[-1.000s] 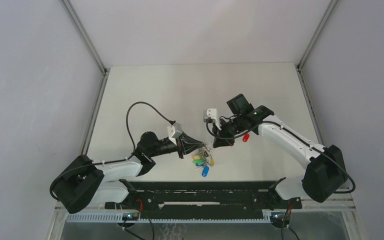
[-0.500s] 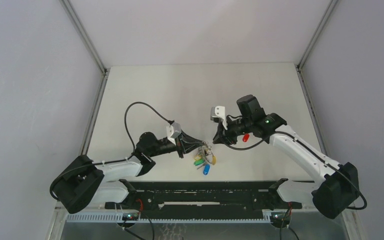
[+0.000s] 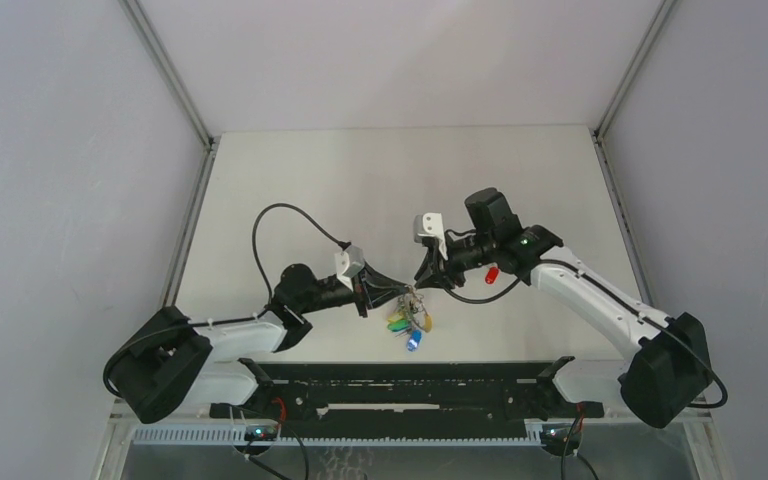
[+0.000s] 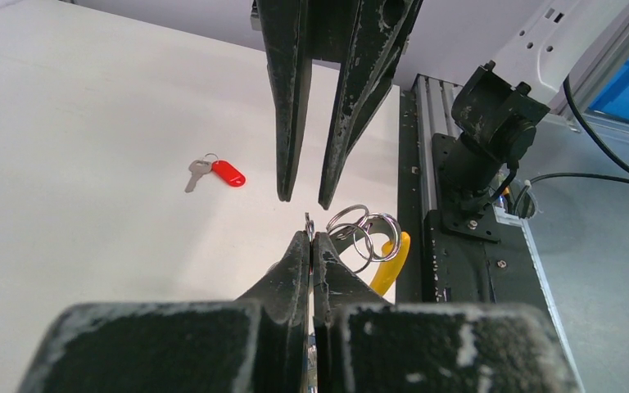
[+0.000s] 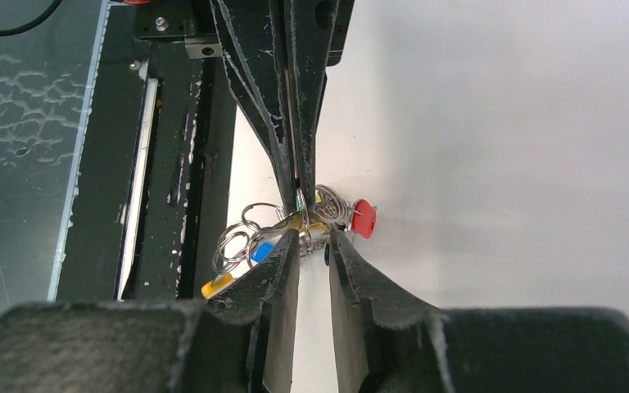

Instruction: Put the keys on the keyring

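The left pincer [image 3: 398, 292] stays clenched on the keyring [image 3: 410, 303] at the near middle of the table [image 3: 360, 180]. The right pincer [image 3: 423, 282] — shut a second ago — now stands slightly parted, tips just beside the ring. The red key [image 3: 493, 272] lies unmoved beside the right arm.

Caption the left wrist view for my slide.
Left pincer clamps the grey metal keyring, facing the slightly open right pincer; red-headed key lies apart.

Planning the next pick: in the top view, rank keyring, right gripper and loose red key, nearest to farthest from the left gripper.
1. keyring, clamped in the left gripper.
2. right gripper, just to its right, open.
3. loose red key, farthest, off to the right.
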You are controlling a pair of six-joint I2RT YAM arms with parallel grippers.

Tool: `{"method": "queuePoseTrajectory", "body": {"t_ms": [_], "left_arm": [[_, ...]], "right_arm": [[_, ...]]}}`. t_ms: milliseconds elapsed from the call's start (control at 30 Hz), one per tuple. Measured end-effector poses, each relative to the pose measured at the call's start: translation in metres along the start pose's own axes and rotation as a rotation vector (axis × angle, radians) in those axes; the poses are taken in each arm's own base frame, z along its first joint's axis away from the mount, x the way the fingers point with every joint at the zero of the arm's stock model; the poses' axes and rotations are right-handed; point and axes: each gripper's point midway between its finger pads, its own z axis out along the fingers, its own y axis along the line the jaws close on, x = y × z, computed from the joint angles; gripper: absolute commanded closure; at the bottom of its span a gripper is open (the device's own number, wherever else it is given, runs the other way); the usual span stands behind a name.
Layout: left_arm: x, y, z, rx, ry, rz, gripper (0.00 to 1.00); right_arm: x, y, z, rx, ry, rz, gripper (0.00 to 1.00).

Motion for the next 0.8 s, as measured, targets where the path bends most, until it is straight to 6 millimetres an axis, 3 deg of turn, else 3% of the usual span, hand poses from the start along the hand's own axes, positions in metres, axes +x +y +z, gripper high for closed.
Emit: {"method": "queuePoseTrajectory", "body": {"t_ms": [267, 467, 800], "left_arm": [[0.001, -0.001, 0.0, 0.009, 0.005, -0.002, 1.0], [0.002, -0.003, 0.0, 0.015, 0.007, -0.008, 1.0], [0.001, -0.002, 0.0, 0.012, 0.004, -0.008, 1.0]], "right_arm": [[0.01, 0.004, 0.01, -0.055, 0.019, 0.013, 0.83], [0.02, 0.008, 0.014, -0.091, 0.042, 0.038, 1.0], [0.022, 0.005, 0.008, -0.091, 0.031, 0.07, 1.0]]}}
